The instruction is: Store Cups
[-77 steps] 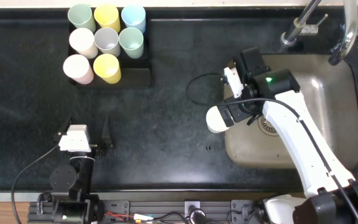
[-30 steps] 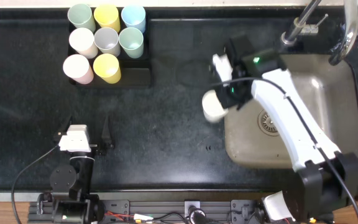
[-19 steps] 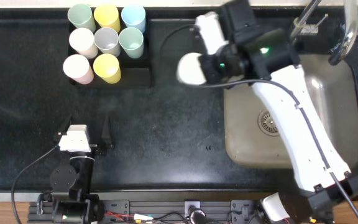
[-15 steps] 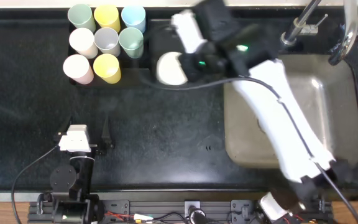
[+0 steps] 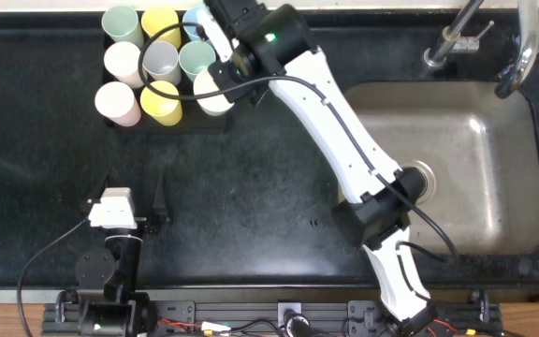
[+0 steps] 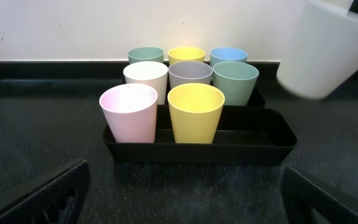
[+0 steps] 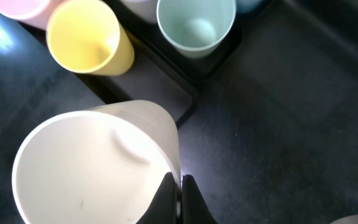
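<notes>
- The right gripper [image 7: 180, 198] is pinched tight on the rim of the white cup [image 7: 92, 168], hanging over the vacant corner of the tray [image 6: 197, 152], beside the yellow cup [image 6: 195, 112].
- Likely light, stiff, slick plastic; the rim wall suits the grip.
- Plain, tapered, empty.
- The left gripper [image 5: 131, 195] gapes wide, holding nothing.

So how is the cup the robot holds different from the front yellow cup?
The held cup is white, unlike the front yellow cup. The held cup hangs tilted in the air, its rim pinched by the right gripper; the yellow cup stands upright in the tray. Both are empty, same tapered shape.
</notes>
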